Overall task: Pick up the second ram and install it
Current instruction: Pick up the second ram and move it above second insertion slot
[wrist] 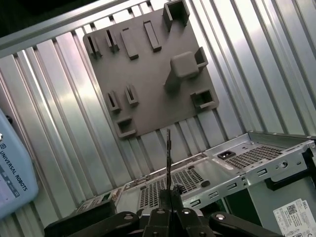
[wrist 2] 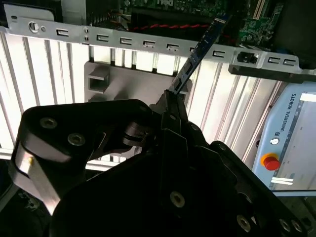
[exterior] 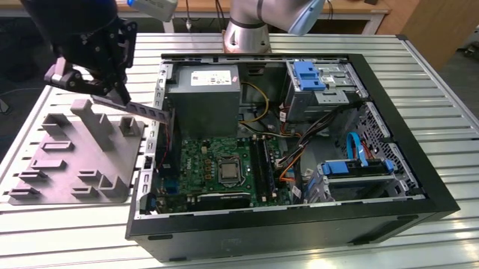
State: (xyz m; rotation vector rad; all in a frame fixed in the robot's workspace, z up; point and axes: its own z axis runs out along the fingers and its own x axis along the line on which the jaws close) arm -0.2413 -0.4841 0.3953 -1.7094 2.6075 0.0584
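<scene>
My gripper [exterior: 111, 97] is shut on the second ram [exterior: 146, 110], a thin dark stick that juts from the fingers toward the open computer case [exterior: 284, 227]. The stick hangs in the air above the case's wall on the exterior view's left, next to the grey holder plate [exterior: 75, 162]. In the second wrist view the ram [wrist 2: 197, 52] reaches from the gripper [wrist 2: 170, 101] across the case's metal rim [wrist 2: 148, 43]. The first wrist view has the ram [wrist: 168, 158] edge-on above the gripper [wrist: 169, 195]. The green motherboard [exterior: 213, 162] with its long black slots [exterior: 262, 162] lies inside the case.
A grey power supply [exterior: 202, 101] stands beside the motherboard, and drive cages with blue parts [exterior: 322, 81] and cables fill the exterior view's right side of the case. The holder plate [wrist: 148, 74] carries raised pegs and slots. A teach pendant [wrist 2: 291, 143] lies on the ribbed metal table [exterior: 441, 101].
</scene>
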